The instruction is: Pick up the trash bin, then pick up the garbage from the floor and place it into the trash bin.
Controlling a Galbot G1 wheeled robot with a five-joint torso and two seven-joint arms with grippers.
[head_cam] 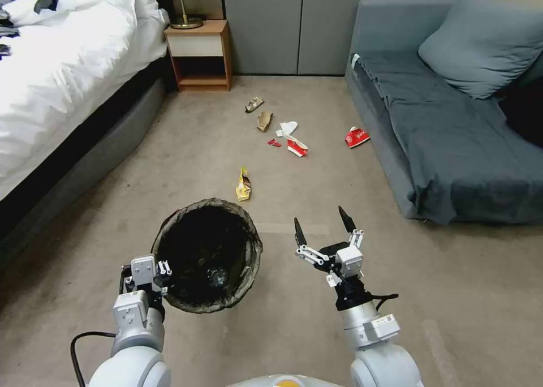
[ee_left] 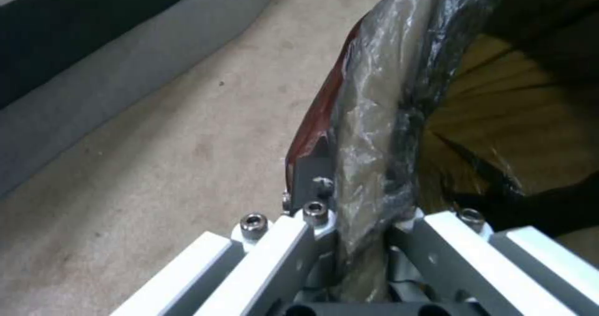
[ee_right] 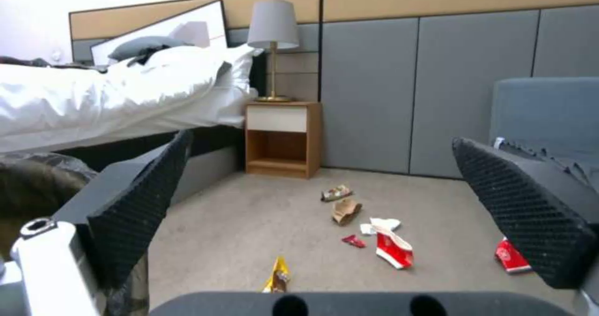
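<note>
- Here, the left end effector (head_cam: 160, 274) clamps the bin (head_cam: 206, 255) by its rim.
- Right end effector (head_cam: 323, 224) hovers beside it, fingers wide.
- Garbage (head_cam: 244, 185) lies on the floor ahead.

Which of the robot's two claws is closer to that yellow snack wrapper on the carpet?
Right. The open right gripper hangs just behind and beside the yellow wrapper. The left gripper grips the trash bin's left rim, farther back.

A carpeted bedroom: a white-quilted bed (head_cam: 62, 64), a wooden nightstand (head_cam: 199, 53) bearing a brass-stemmed lamp (ee_right: 273, 44), a grey fabric sofa (head_cam: 452, 127).
</note>
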